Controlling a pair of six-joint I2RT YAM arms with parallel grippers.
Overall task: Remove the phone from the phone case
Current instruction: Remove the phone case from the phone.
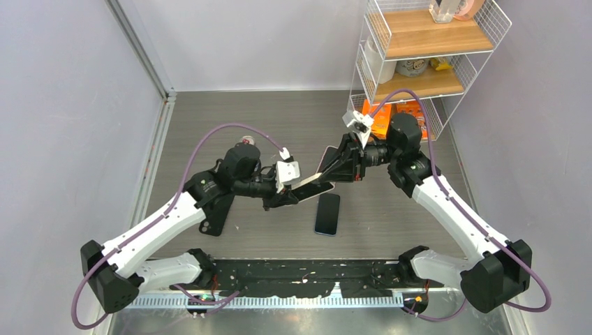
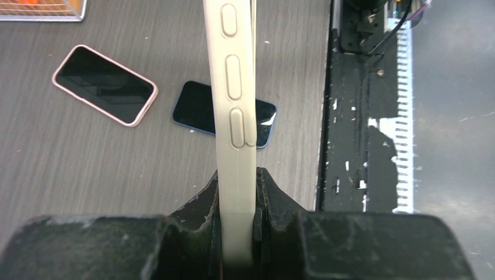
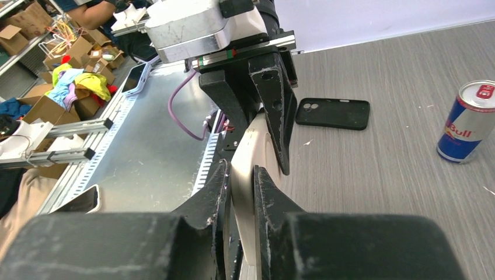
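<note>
Over the grey wood-grain table, the left gripper and right gripper are both clamping tightly onto opposite ends of the cream phone case.

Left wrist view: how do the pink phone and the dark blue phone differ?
The pink phone wears a pink case; the dark blue phone looks bare. The pink phone shows fully; the dark blue phone is partly hidden behind the beige case in the left gripper. Both lie flat, screens up and dark.
</note>
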